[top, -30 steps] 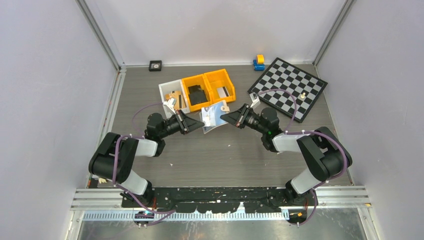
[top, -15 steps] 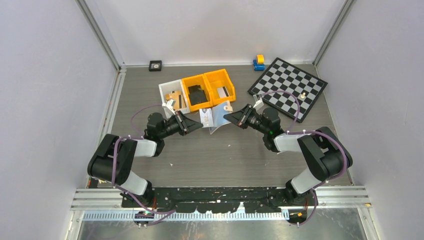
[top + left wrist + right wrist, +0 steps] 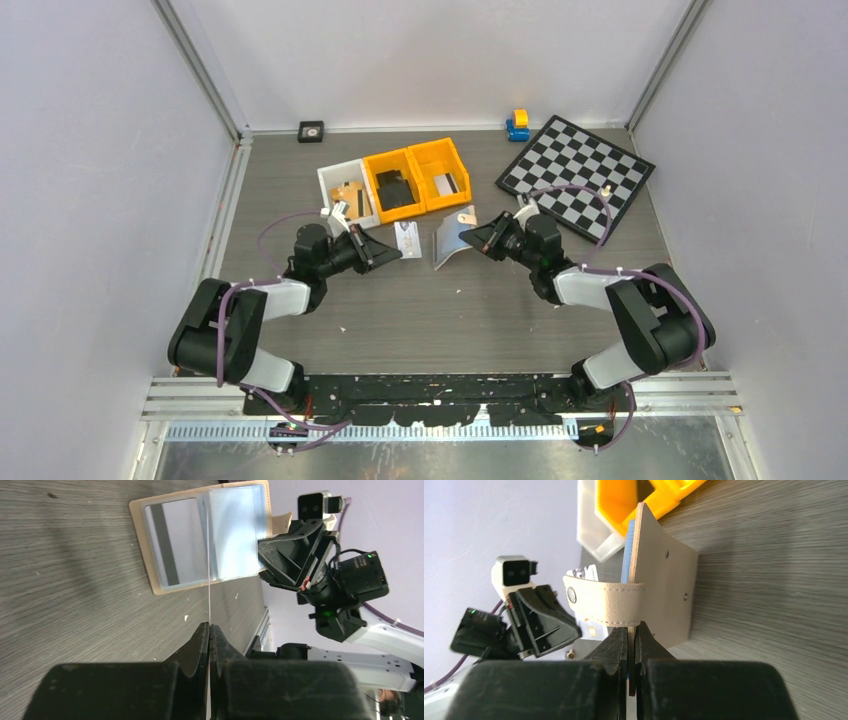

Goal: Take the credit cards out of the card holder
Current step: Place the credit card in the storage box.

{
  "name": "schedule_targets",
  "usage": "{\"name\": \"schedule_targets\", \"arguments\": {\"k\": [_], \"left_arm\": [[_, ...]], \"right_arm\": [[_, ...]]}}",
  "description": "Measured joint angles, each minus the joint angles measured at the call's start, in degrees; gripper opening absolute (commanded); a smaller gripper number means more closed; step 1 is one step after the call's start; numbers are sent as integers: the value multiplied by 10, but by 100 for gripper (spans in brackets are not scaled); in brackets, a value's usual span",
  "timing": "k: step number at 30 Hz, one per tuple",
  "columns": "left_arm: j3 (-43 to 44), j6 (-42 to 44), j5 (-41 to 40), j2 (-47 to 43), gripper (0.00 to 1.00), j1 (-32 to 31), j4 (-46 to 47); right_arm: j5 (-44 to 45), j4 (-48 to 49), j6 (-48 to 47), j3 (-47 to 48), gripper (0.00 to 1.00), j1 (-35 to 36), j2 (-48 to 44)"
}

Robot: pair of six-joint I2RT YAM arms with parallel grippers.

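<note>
Down the left edge of the table runs a bare strip of wood grain, and the near half, from the arms' elbows to the near edge, lies open. The left gripper is pinched flat on a credit card — its wrist view shows the card edge-on, a thin line rising from fingertips pressed together. Just right of it, apart from that card, the card holder is held tilted over the table's middle, spread open toward the left arm. Whether its lower edge touches the table I cannot tell. A second card with a dark stripe sits in one see-through pocket. The right gripper is clamped narrowly on the holder's outer flap, beside the snap strap.

Close behind the gripper tips stand a white bin and two orange bins. A black square piece and a blue-and-yellow toy sit at the far edge, and a chessboard fills the far right corner behind the right arm.

Both forearms lie low, reaching inward — tips facing each other.
</note>
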Motion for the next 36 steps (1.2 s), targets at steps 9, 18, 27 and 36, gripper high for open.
{"name": "schedule_targets", "arguments": {"k": [9,18,27,36], "left_arm": [[70,47,-71,-17,0,-2,-115],[254,69,-147,58,0,-49,-208],[459,86,-178,236,0,-76,-302],[572,107,-189,310,0,-86,-368]], "right_arm": [[118,-138,-40,-2,1,-21,-89],[165,-172,-50,-14,1,-23,-111],[176,-180,-50,-18,1,-23,-112],[176,-181,-48,-19,0,-23,-118]]}}
